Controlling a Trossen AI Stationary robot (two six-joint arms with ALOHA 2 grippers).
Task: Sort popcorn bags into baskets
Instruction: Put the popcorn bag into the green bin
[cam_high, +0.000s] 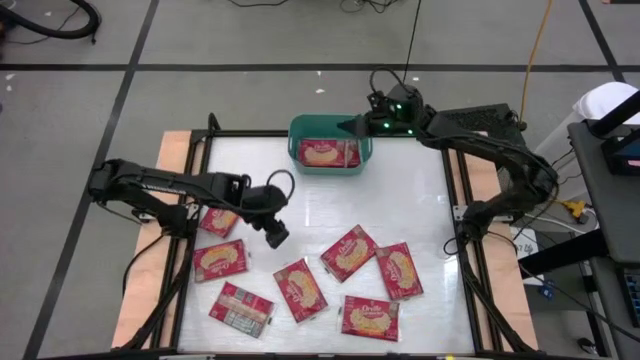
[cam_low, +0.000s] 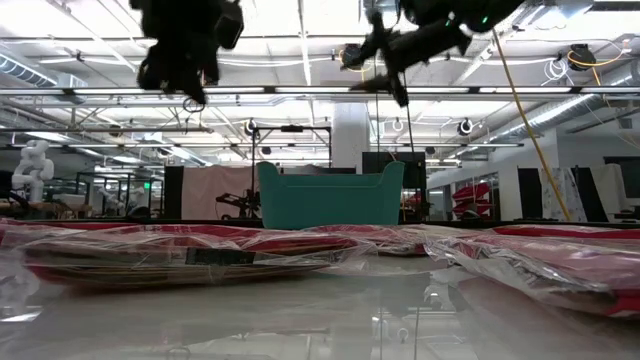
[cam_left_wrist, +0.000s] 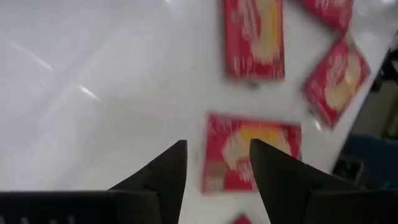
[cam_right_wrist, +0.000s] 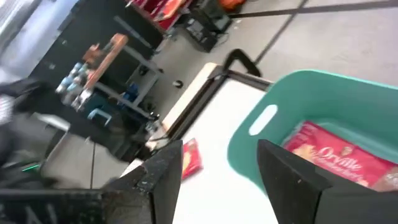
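With its jaws wide and empty, the left gripper should drop squarely over one flat red popcorn packet on the white desk, clear of its neighbours.

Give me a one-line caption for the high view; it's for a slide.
Right gripper open at the teal basket holding popcorn bags; left gripper open above loose bags on the table.

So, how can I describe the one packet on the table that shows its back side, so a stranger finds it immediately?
Start from the teal tub at the table's far edge, then go to the near edge, where loose red packets lie. In that near row it is the leftmost packet. Unlike its neighbours, which show the popcorn picture, it shows a grey-white printed panel.
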